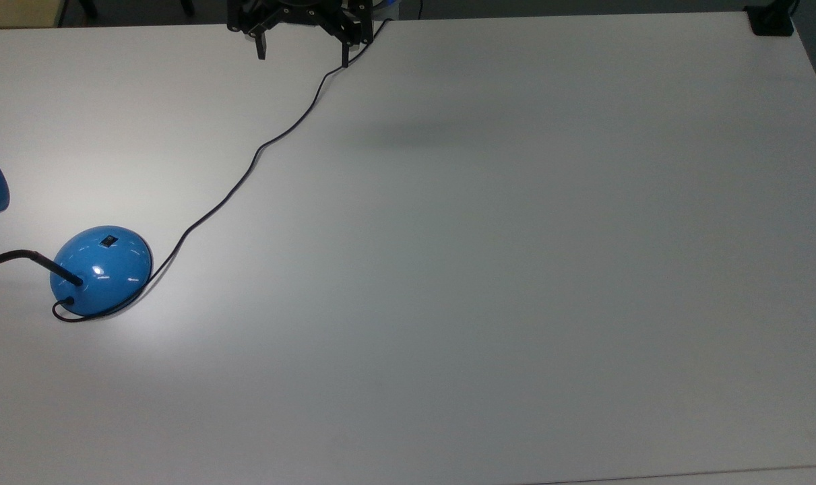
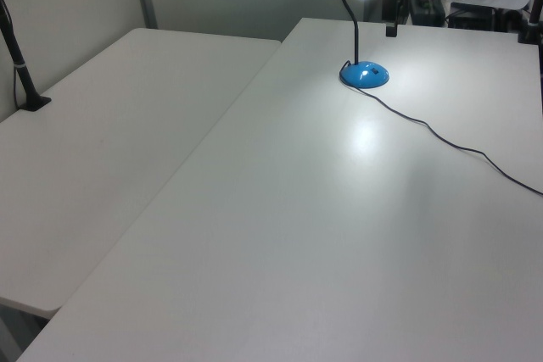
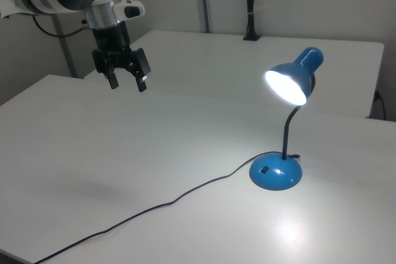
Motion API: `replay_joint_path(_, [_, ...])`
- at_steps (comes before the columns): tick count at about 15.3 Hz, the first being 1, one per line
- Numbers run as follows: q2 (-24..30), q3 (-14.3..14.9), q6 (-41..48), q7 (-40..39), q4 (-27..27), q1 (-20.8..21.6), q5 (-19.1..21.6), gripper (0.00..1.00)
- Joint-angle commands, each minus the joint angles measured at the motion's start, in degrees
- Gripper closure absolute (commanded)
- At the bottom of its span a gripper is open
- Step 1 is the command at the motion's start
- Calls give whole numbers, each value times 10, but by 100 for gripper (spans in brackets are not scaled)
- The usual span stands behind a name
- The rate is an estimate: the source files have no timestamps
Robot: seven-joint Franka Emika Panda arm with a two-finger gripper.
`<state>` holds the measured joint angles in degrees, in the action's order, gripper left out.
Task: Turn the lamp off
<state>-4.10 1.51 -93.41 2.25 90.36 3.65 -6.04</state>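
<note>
Jaws spread apart, pointing down — gripper (image 3: 128, 83) hangs high above the table (image 3: 93, 153), well apart from the lit lamp (image 3: 276, 172).

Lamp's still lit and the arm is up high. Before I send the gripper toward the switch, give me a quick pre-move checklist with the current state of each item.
1. Lamp lit, so the task remains: ok; the shade glows and throws a bright patch on the table.
2. Switch located and unobstructed: ok, it sits on top of the dome base, facing up.
3. Gripper empty and open: ok, fingers apart, nothing between them.
4. Path clear of the cord: not ok in the top view, where the cord runs under the gripper toward the base; approach from above.
5. Neck and shade clear of the descent: cannot tell, the shade overhangs near the base.
6. Switch position: cannot tell.
</note>
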Motion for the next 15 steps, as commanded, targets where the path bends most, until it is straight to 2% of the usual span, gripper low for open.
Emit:
replay_joint_path(1, [2,2,0,-7,2,1,-5,0])
replay_joint_path(13, [2,1,0,-12,2,1,-6,0])
replay_joint_path(14, [2,1,0,-13,2,1,-6,3])
replay_joint_path(15, [2,1,-1,-15,2,1,-6,11])
